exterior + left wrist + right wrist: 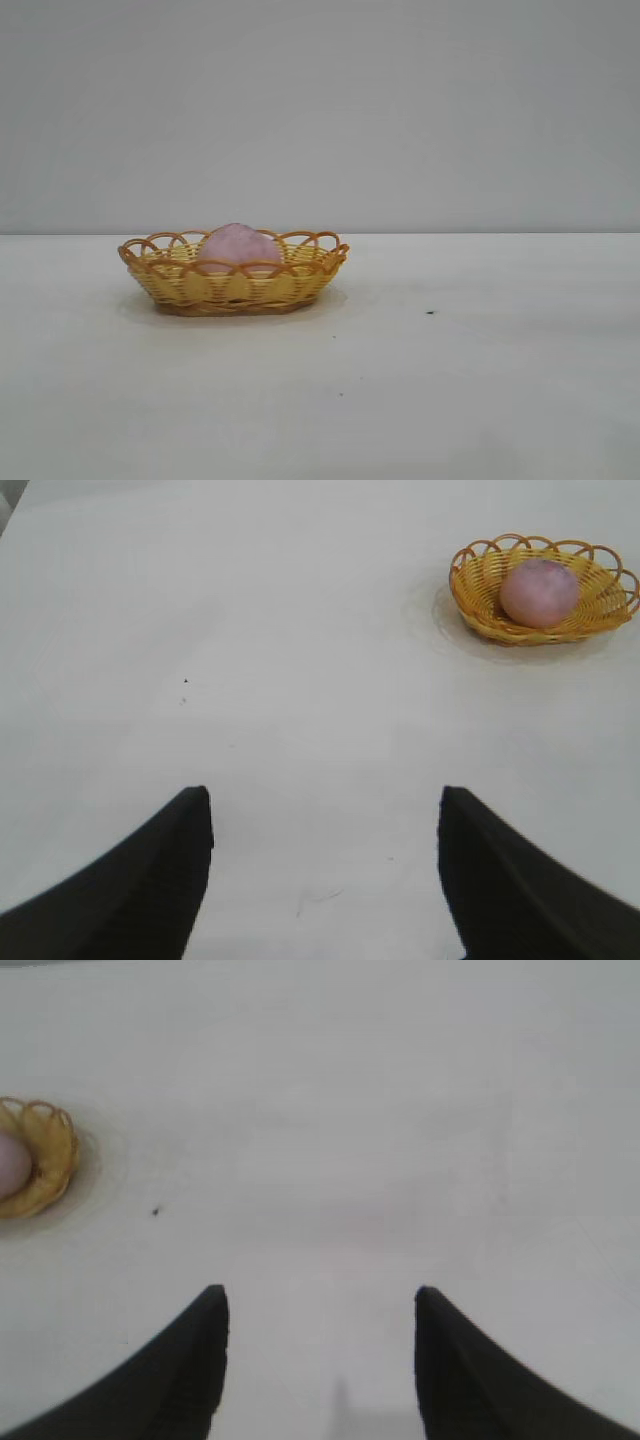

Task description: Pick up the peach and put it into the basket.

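Observation:
The dusty-pink peach (238, 246) lies inside the yellow-tan wicker basket (180, 280) on the white table, left of centre in the exterior view. In the left wrist view the peach (539, 592) sits in the middle of the basket (477, 590), far from my left gripper (325, 800), which is open and empty over bare table. In the right wrist view the basket (48, 1155) and an edge of the peach (10, 1167) show far off. My right gripper (320, 1295) is open and empty. Neither arm shows in the exterior view.
The white table (450, 380) runs wide around the basket, with a pale wall behind it. A small dark speck (430, 312) lies on the table to the right of the basket.

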You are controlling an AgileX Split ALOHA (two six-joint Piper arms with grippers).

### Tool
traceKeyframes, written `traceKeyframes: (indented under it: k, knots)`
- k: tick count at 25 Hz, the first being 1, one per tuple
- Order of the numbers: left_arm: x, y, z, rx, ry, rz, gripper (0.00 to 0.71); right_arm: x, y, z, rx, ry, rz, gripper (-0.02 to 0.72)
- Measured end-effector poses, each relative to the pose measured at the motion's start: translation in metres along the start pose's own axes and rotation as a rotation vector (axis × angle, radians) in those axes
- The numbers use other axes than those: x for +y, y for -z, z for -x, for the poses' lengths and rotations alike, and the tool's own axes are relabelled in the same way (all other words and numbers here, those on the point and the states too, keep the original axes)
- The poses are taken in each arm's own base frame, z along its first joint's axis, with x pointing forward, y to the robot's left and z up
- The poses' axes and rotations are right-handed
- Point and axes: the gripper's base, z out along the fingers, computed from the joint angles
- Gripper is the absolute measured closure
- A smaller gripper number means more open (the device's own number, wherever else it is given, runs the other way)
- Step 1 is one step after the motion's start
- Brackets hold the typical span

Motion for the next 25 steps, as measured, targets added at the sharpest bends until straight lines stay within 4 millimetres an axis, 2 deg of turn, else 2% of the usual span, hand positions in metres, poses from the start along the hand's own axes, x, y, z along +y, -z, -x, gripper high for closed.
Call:
traceKeyframes:
  k: [4,8,13,24,25]
  knots:
    - [0.0,0.0,0.0,0.0,0.0,0.0,0.281,0.0,0.0,-0.01,0.024,0.003,0.005,0.314]
    - [0.0,0.0,0.0,0.0,0.0,-0.001,0.281,0.003,-0.005,-0.033,0.011,-0.002,0.041,0.314]
    - [0.0,0.0,0.0,0.0,0.0,-0.001,0.281,0.006,0.01,-0.049,-0.131,0.023,0.059,0.314]
    - [0.0,0.0,0.0,0.0,0.001,-0.002,0.281,0.008,0.012,-0.05,-0.151,0.076,0.081,0.314]
    - [0.0,0.0,0.0,0.0,0.001,-0.002,0.281,0.008,0.012,-0.05,-0.151,0.077,0.083,0.367]
